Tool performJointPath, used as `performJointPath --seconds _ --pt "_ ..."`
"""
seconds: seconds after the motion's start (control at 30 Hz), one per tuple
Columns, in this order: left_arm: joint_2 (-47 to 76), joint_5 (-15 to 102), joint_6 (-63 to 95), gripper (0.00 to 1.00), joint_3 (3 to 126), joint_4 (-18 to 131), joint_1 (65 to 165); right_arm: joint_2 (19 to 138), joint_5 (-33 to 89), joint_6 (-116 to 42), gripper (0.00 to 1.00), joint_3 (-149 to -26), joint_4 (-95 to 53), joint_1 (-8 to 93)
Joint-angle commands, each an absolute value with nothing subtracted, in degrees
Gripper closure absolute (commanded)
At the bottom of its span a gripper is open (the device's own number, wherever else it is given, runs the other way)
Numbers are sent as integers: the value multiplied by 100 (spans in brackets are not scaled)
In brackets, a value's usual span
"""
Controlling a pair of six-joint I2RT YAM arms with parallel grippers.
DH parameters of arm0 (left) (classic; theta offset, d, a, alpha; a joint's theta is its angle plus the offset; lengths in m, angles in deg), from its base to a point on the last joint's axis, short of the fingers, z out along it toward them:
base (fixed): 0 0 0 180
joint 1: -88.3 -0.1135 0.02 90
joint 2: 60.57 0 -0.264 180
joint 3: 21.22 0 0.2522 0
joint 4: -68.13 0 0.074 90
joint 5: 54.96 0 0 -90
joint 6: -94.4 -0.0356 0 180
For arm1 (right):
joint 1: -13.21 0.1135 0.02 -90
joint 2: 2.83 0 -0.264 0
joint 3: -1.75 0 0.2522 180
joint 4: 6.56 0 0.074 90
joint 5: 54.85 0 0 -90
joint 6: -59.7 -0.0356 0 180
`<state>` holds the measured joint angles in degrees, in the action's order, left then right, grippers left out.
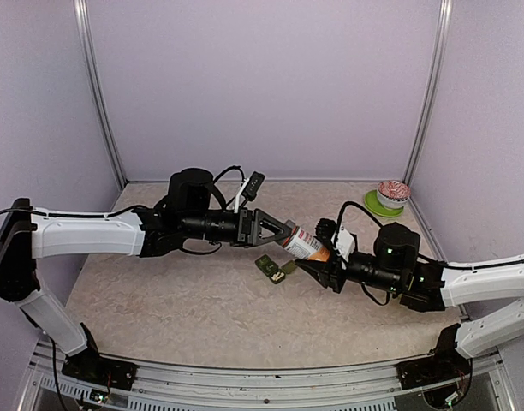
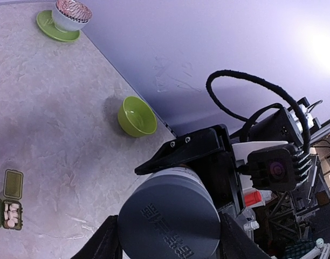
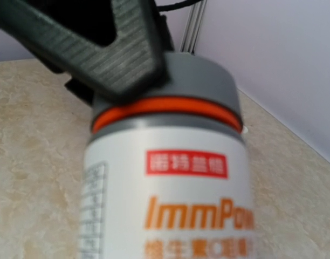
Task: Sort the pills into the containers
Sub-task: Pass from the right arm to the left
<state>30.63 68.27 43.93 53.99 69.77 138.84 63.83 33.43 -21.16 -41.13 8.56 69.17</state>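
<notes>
A white pill bottle with an orange ring and a grey cap hangs tilted above the table between both arms. My right gripper is shut on the bottle's body, which fills the right wrist view. My left gripper is shut on the cap, and its fingers press the cap's two sides. One left finger crosses the cap in the right wrist view. Below the bottle a small green pill box lies open, with white pills in one compartment.
A patterned cup on a green saucer stands at the back right corner. In the left wrist view a green bowl sits near the wall. Lilac walls with metal posts close in the table on three sides.
</notes>
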Motion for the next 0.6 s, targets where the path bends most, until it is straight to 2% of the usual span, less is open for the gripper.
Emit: performJointPath --seconds 0.0,0.1,0.23,0.4,0.57 --pt "3149 7019 4268 53 5591 7137 13875 6394 3213 -2185 100 -4145 1067 6895" --pt "3162 7143 4157 60 5558 7219 13875 6363 3047 -2335 100 -4164 1072 6899" --pt "3156 7475 3908 64 5486 7427 13890 6373 2751 -2669 100 -4251 965 6889" --pt "3141 7870 3641 78 5398 7647 13969 6369 2246 -3301 100 -4309 916 6837" --pt "3049 8147 3315 82 5345 7738 14079 6223 1832 -3933 100 -4275 955 6787"
